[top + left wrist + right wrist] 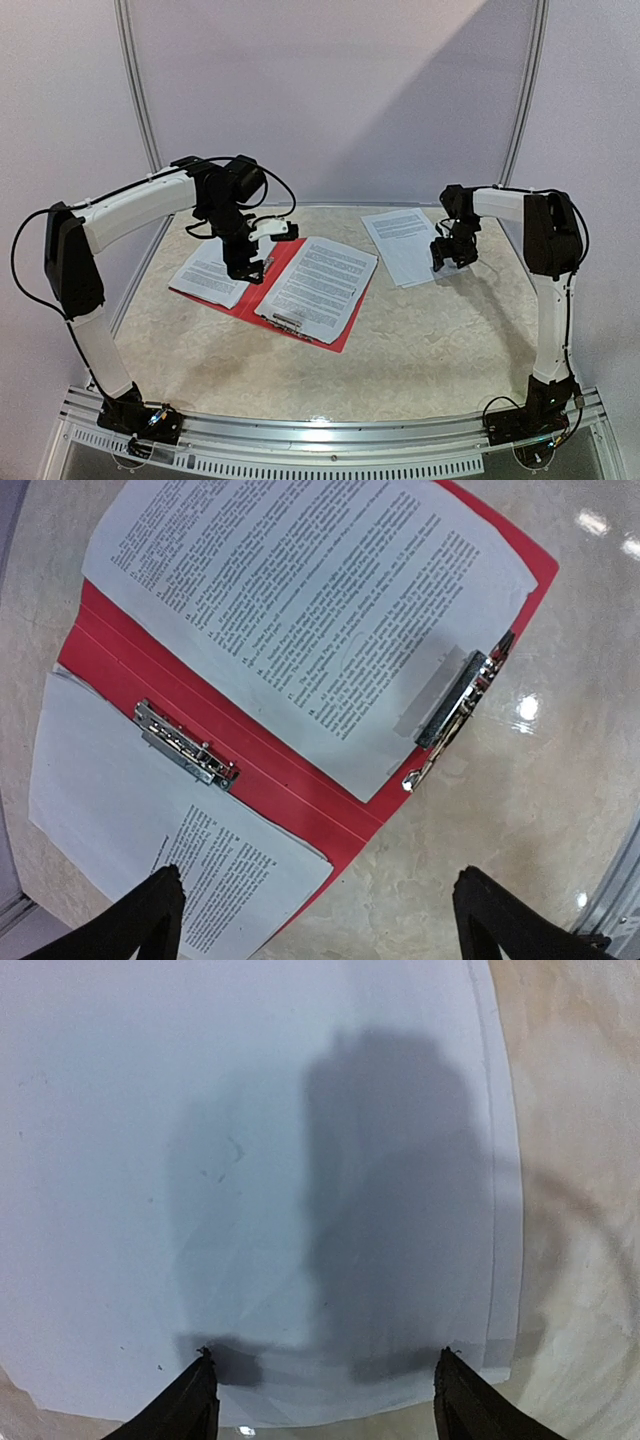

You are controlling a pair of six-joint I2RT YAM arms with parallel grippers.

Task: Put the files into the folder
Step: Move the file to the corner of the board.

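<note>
The pale, marble-like table (430, 350) carries everything. On its left half the red folder (337, 335) lies open and flat. A printed sheet (318, 280) lies on its right leaf, with a silver clip (290, 322) at the sheet's 6 o'clock end. A second sheet (208, 272) lies on the left leaf. More files (403, 245) lie in a loose pile at about 2 o'clock from the folder, apart from it, near the far edge.

The left wrist view clearly shows another metal clip (186, 748) beside the folder's spine. Only the right wrist view shows that the pile (250, 1160) has several sheets, their edges stepped on the 3 o'clock side.

Bare table lies open at 6 o'clock from both folder and pile.

The left claw (250, 268) hangs over the spine, spread wide and holding nothing. The right claw (447, 262) is low over the pile's near edge, its fingers (200, 1390) spread. I cannot tell if they touch the paper.
</note>
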